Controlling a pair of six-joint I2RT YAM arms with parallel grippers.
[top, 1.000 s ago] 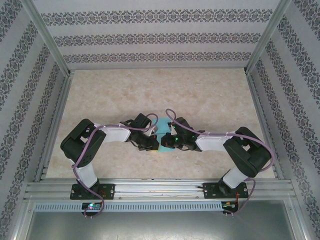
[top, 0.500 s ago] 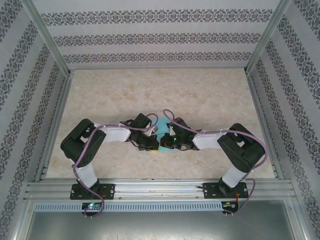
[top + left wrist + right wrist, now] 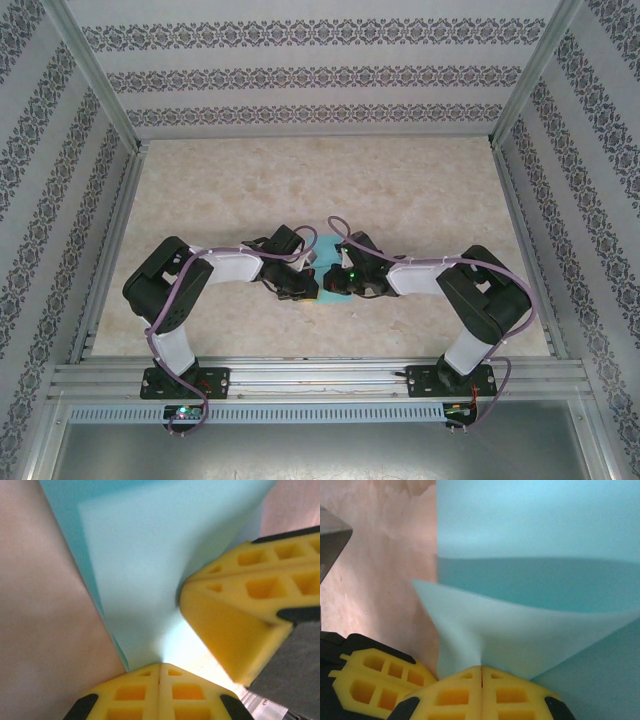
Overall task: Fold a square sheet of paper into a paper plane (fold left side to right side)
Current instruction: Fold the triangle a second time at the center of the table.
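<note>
Yellow ribbed rubber meets seam to seam at the near edge of my left wrist view. My left fingers [image 3: 142, 680] are pressed closed on the square sheet of paper [image 3: 145, 565], which spreads away from the pinch toward the far side. The sheet is light turquoise and thin. A paler layer lies over a darker strip along its left edge, so I judge it is already doubled there.

My right fingers [image 3: 465, 680] are clamped closed too, on a flap that rises off the layer lying flat beneath it and curls like a shallow sail. The two pinches sit just beside each other, tips nearly touching.

I judge that is deliberate. Paper this limp sags and skews if held at one point, so two close grips on the same edge keep it straight while my right hand moves the flap. The bottom layer rests on the worktop [image 3: 45, 630], a pale mottled stone pattern, and that rest gives the crease something to form against. I take this as the middle of a fold rather than its end, since the flap is not yet flat. A hard pull from either side could wrinkle or tear it.

From above, both arms bend inward and meet a little near of the worktop's middle, with turquoise peeping out between the wrists. Beyond them the worktop runs back to the patterned walls [image 3: 320, 75].
</note>
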